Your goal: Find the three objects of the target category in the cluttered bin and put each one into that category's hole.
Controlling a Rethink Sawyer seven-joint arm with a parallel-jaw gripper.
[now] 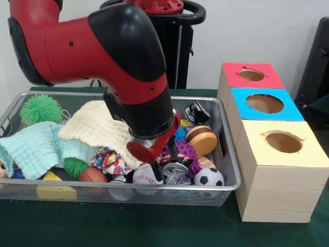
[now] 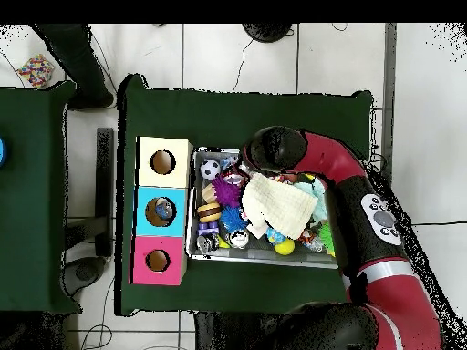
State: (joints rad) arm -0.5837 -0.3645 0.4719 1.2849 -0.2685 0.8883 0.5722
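arm low over the cluttered bin [image 1: 232, 170]
gripper [image 1: 172, 160] sits among the toys beside a baseball [image 1: 147, 174]; its claw state cannot be told.

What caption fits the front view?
Sawyer arm's end effector reaches into cluttered wire bin beside three colored hole boxes.
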